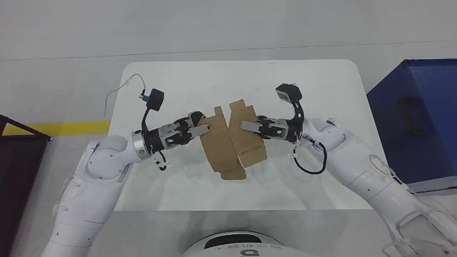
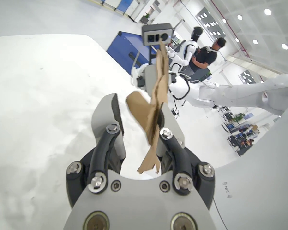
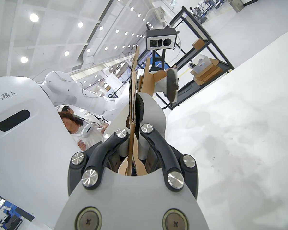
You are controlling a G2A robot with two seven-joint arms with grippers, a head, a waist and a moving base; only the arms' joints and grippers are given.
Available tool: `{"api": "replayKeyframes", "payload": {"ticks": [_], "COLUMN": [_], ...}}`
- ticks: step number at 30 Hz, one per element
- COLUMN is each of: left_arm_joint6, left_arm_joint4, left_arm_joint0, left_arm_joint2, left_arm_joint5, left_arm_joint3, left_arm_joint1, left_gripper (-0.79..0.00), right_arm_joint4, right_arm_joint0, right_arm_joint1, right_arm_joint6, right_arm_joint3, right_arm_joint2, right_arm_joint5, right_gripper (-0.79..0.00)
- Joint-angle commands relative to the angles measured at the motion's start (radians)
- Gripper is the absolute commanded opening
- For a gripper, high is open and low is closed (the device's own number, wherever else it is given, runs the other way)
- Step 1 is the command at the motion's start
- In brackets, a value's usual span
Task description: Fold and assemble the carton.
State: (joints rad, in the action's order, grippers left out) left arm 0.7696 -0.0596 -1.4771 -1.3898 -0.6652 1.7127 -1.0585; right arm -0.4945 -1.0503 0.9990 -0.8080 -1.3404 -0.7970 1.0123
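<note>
The flat brown cardboard carton (image 1: 232,146) hangs clear of the white rounded table (image 1: 307,78), held between the two arms over the table's middle. The right gripper (image 1: 250,126) is clamped on one edge of it. The left gripper (image 1: 194,123) has its fingers apart around the opposite edge, and the board leans on one finger only. That is the likely trouble: with a single firm hold, the carton may swing or sag about the right gripper. If the left one closes off-line, it could crumple a flap or crease the board away from its score line. Pulling the arms apart before the left side bites would probably let that edge slip out altogether. The top view gives the whole outline, the panels lying partly unfolded with flaps jutting toward the far and near sides, yet it cannot settle either grip. The left wrist view shows the gap: the left gripper (image 2: 139,104) stands wide, with the carton (image 2: 159,80) edge-on against one finger. The right wrist view shows the right gripper (image 3: 135,107) pinching the carton (image 3: 132,80) tight, the board squeezed between its fingers.
</note>
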Motion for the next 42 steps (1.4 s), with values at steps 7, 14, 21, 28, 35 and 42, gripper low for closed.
{"api": "replayKeyframes", "payload": {"ticks": [7,14,21,28,35,42], "left_arm_joint6": [-0.157,-0.304,-0.36,-0.362,-0.359,-0.38], "left_arm_joint4": [-0.157,-0.243,-0.111,-0.047,-0.143,-0.182], "left_arm_joint0": [-0.03,-0.083,-0.068,-0.043,-0.043,-0.064], "left_arm_joint2": [-0.039,-0.003,0.05,0.072,0.069,0.071], "left_arm_joint5": [0.082,0.097,0.087,0.077,0.014,-0.032], "left_arm_joint3": [-0.037,0.003,-0.002,-0.004,0.007,0.012], "left_arm_joint1": [0.001,-0.008,-0.021,-0.026,-0.024,-0.023], "left_gripper": [0.0,0.0,0.0,-0.631,-0.785,-0.69], "right_arm_joint4": [0.128,0.154,0.169,0.147,0.136,0.12], "right_arm_joint0": [-0.014,-0.021,-0.037,-0.027,-0.01,0.0], "right_arm_joint1": [-0.003,-0.002,0.002,0.012,0.023,0.032], "right_arm_joint6": [0.017,0.029,0.017,0.006,0.003,0.003], "right_arm_joint3": [0.028,0.005,-0.07,-0.05,-0.028,-0.01], "right_arm_joint2": [-0.079,-0.079,-0.063,-0.039,-0.022,-0.012], "right_arm_joint5": [0.0,-0.021,-0.037,-0.043,-0.046,-0.039], "right_gripper": [-0.785,-0.785,-0.785,-0.785,-0.785,-0.785]}}
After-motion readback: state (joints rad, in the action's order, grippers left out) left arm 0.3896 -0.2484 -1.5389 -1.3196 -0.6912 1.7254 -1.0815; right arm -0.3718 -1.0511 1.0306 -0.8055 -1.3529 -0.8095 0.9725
